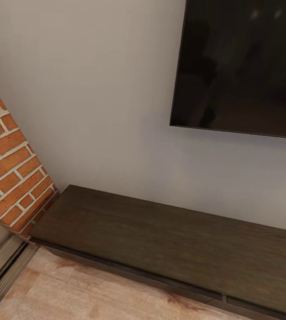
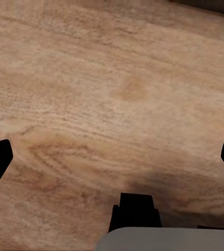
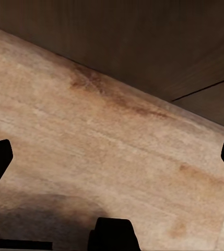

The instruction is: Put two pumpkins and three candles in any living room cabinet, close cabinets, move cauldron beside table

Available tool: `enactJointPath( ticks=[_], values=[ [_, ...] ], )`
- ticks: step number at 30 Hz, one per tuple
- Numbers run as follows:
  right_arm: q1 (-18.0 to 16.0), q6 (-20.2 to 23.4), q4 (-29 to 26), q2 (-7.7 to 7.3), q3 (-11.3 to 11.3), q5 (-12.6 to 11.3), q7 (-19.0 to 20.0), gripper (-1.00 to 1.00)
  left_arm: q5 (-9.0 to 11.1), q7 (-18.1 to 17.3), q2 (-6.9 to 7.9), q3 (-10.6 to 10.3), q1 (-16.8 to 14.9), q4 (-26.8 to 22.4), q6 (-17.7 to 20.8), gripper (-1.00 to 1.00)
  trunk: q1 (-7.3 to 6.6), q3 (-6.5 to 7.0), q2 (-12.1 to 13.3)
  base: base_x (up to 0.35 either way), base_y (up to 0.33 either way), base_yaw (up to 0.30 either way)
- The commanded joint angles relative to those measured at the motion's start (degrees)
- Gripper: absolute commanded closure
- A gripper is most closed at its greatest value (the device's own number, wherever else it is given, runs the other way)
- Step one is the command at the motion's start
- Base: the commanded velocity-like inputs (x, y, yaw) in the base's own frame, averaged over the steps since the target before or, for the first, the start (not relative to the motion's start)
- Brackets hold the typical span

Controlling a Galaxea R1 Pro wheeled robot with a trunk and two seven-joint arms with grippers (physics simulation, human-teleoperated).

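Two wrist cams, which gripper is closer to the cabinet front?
The right gripper: its view takes in the dark cabinet front and a drawer seam above the wood floor. The left gripper, fingers spread too, faces mostly bare floor.

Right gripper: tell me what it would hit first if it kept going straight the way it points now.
Most likely the wooden floor: the right gripper, fingers apart and empty, points at bare planks just short of the cabinet. Depth is uncertain.

A living room: wall-mounted television point(image 1: 245, 66) over low cabinet point(image 1: 169, 240) (brick beside).
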Motion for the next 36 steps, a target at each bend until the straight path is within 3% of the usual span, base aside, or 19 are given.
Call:
enactJointPath(
  ticks=[1, 36],
  values=[
    [0.00, -0.04, 0.00, 0.00, 0.00, -0.01, -0.01, -1.00, 0.00, 0.02, 0.00, 0.00, 0.00, 0.00, 0.00, -1.00, 0.00, 0.09, 0.00, 0.000, 0.000, 0.000],
    [0.00, 0.06, -0.17, 0.02, 0.00, -0.09, -0.37, -1.00, 0.15, 0.15, -0.03, 0.01, 0.00, 0.00, 0.00, -1.00, 0.00, 3.01, 0.00, 0.000, 0.000, 0.000]
  ],
)
